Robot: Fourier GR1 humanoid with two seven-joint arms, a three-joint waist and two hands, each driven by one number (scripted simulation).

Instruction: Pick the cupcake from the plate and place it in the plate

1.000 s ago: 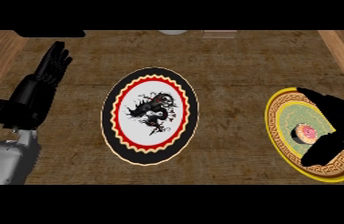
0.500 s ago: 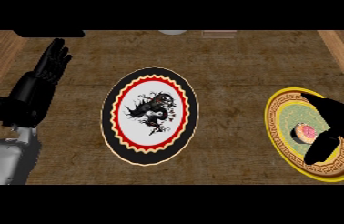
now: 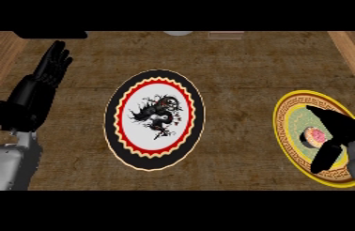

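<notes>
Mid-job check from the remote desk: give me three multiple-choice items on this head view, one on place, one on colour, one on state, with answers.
1. Where is the cupcake?
A. on the yellow-rimmed plate
B. on the black-rimmed plate
C. on the counter

2. What colour ring borders the black-rimmed plate's white centre?
A. blue
B. red
C. green

3. What is the left robot hand doing?
A. holding the cupcake
B. pressing a plate
C. resting open, fingers up

Answers: 1 A, the cupcake sits on that plate beside the right robot hand. 2 B, a red scalloped band shows. 3 C, it stands at the view's left, touching nothing.
</notes>
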